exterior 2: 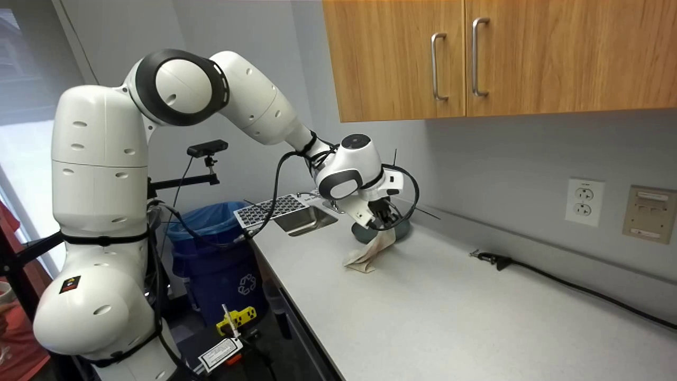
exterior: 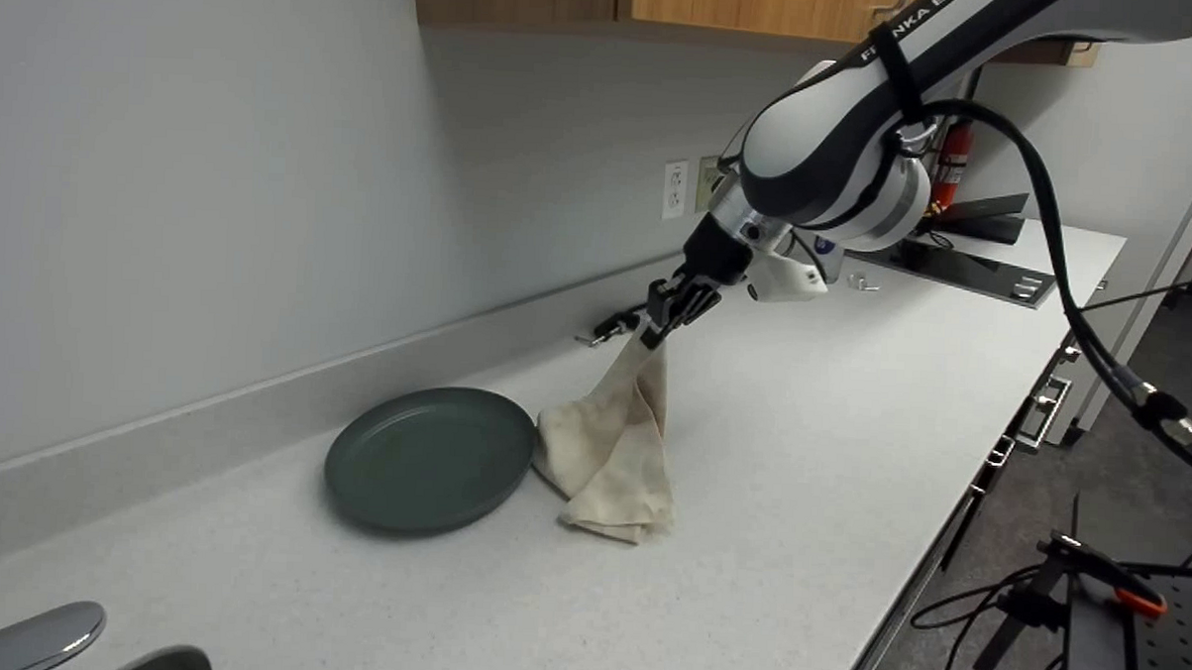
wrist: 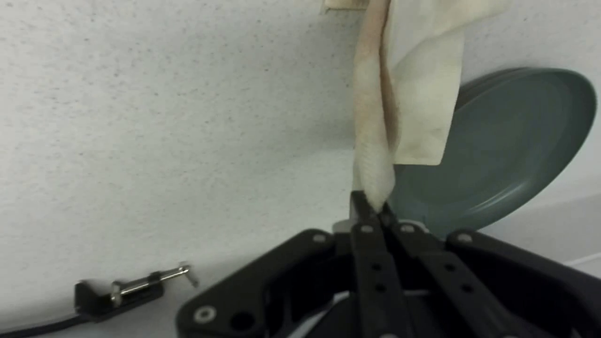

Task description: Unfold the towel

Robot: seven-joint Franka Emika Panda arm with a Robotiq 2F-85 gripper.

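The cream towel hangs gathered from my gripper, its lower part spread in loose folds on the white counter. In the wrist view my gripper is shut on a narrow pinch of the towel, which runs away from the fingertips with a deep crease along it. The pinched bit between the pads is hidden. An exterior view from the arm's side also shows the towel slanting down from the gripper. Right beside the cloth lies the dark grey-green plate; in the wrist view one towel corner overlaps its rim.
Against the back wall lies a black clamp with a cable, close behind the gripper. Wooden cabinets overhang the counter. A sink and grey faucet occupy the plate's end. The counter's front edge drops to the floor.
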